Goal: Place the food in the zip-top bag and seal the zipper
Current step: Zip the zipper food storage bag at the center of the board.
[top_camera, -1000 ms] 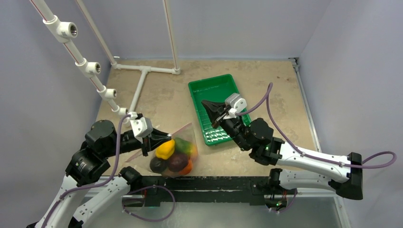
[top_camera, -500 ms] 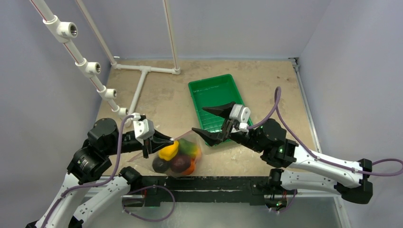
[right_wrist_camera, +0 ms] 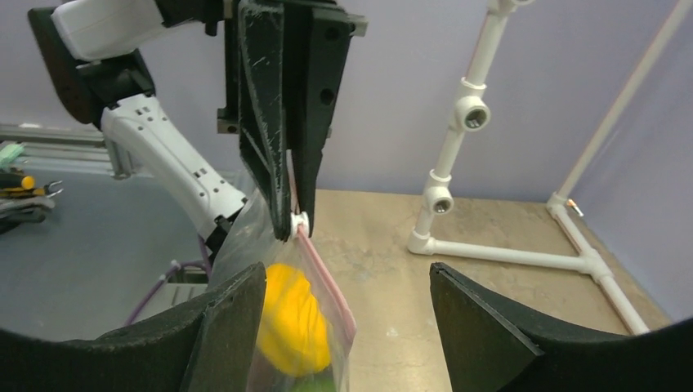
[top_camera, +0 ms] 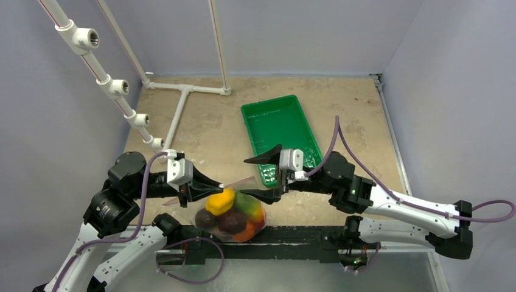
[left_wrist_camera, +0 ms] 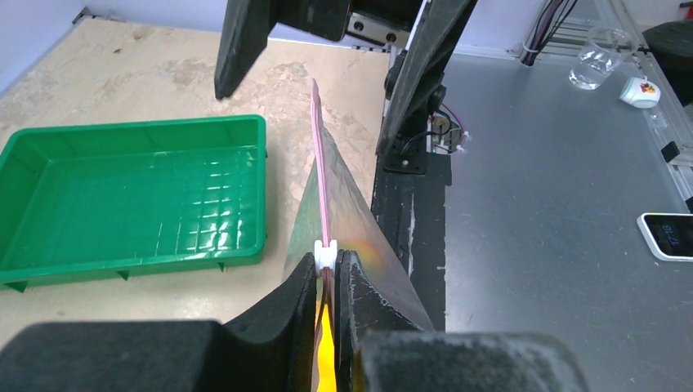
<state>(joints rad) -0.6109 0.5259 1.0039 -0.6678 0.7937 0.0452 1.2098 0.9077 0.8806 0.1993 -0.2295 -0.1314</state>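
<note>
Right hand (top_camera: 243,176): swung from green tray (top_camera: 277,125) toward zip-top bag (left_wrist_camera: 347,214), jaws wide apart.
Left hand (top_camera: 216,185): clamped on zipper (left_wrist_camera: 319,163) at its slider (left_wrist_camera: 326,254).
Food (top_camera: 220,201): all bagged, held above desk's (top_camera: 207,121) near edge.
Remaining: sealing, seemingly.

Even bright light, soft shadows, near gripper blurred.

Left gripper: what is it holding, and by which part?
The left gripper holds the zip-top bag, fingers pinched on the pink zipper beside the white slider. The right gripper is open, empty.
</note>
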